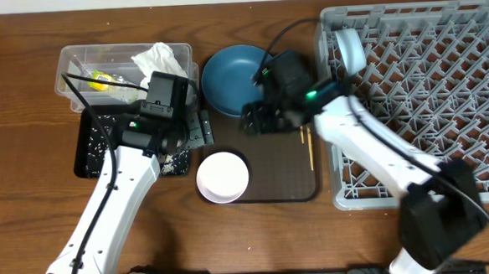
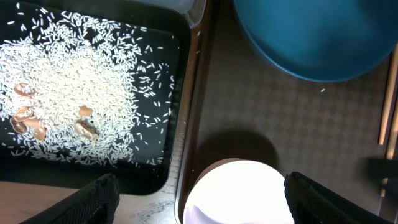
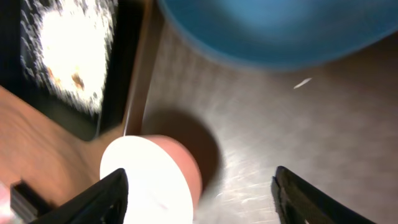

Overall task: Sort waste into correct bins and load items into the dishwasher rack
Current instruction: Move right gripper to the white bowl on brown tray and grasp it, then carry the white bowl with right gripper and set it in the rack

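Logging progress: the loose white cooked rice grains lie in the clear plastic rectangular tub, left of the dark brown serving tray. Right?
No: the loose white cooked rice grains lie in the shallow black rectangular tray, left of the dark brown serving tray; the left wrist view shows it.

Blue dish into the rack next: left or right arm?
Probably right. The right tool, open, hangs beside the blue dish, and the rack is on its side. The left tool is farther off, by the black tray.
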